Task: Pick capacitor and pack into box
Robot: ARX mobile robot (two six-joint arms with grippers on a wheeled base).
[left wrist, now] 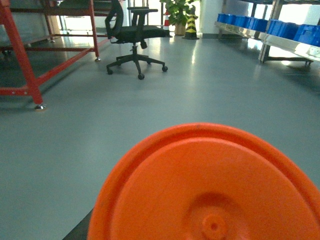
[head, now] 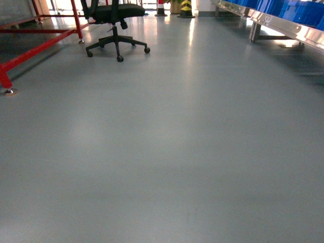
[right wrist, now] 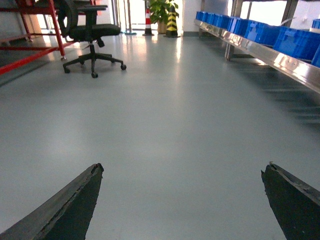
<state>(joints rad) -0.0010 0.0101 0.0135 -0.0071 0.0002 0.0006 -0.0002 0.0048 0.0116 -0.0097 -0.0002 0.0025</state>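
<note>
While grey floor fills head view, capacitor shows only in left wrist view, and box in no view. Right gripper: black fingers spread wide, nothing between, floor beyond. Left gripper: barely visible; orange round capacitor blocks near part of left wrist view, most likely held. Far left: black office chair, red metal frame. Far right: blue bins on steel rack. Far centre: potted plant, striped cone.

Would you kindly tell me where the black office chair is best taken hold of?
Probably the armrest of the office chair, from above: it is a slim horizontal bar standing clear of the seat, so an end effector could straddle it. The wheeled base would likely roll if pushed sideways.
</note>
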